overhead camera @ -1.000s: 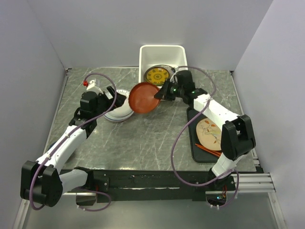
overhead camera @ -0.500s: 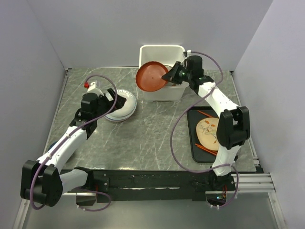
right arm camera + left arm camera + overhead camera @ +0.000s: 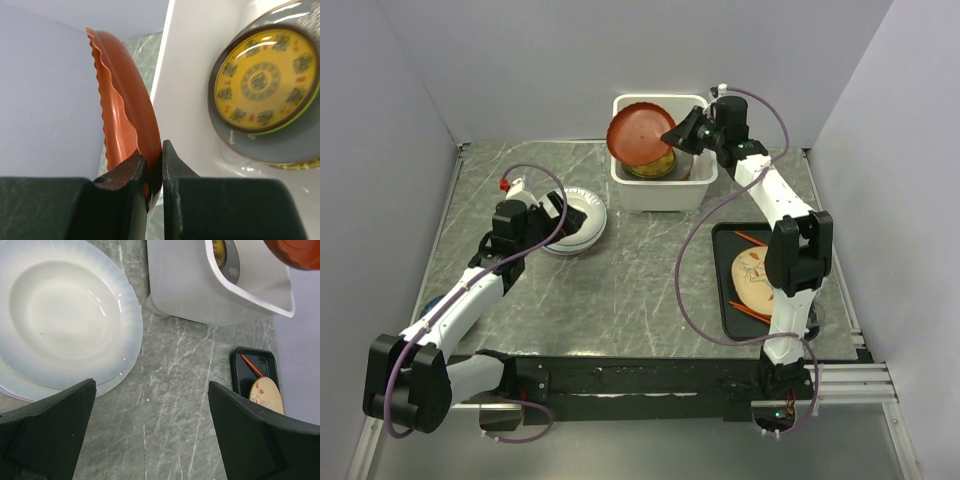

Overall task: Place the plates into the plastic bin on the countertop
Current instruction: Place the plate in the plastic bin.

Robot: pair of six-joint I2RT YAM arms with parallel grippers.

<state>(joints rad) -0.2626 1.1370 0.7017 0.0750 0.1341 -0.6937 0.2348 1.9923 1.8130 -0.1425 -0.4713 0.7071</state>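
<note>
My right gripper [image 3: 672, 137] is shut on the rim of a red-brown plate [image 3: 638, 131] and holds it tilted above the white plastic bin [image 3: 665, 190]. In the right wrist view the fingers pinch the plate [image 3: 127, 110] edge-on over the bin [image 3: 192, 100]. A yellow patterned plate on a grey one [image 3: 265, 85] lies in the bin. My left gripper [image 3: 542, 215] is open and empty, beside a stack of white and pale plates [image 3: 578, 222] on the countertop [image 3: 620, 290]. The stack fills the upper left of the left wrist view [image 3: 65, 315].
A black rectangular tray [image 3: 745, 300] with a cream patterned plate and orange chopsticks lies at the right. It also shows in the left wrist view [image 3: 255, 380]. Grey walls close the table on three sides.
My right gripper has carried the red-brown plate from beside the white stack up and back, over the bin. My left gripper has barely moved.
</note>
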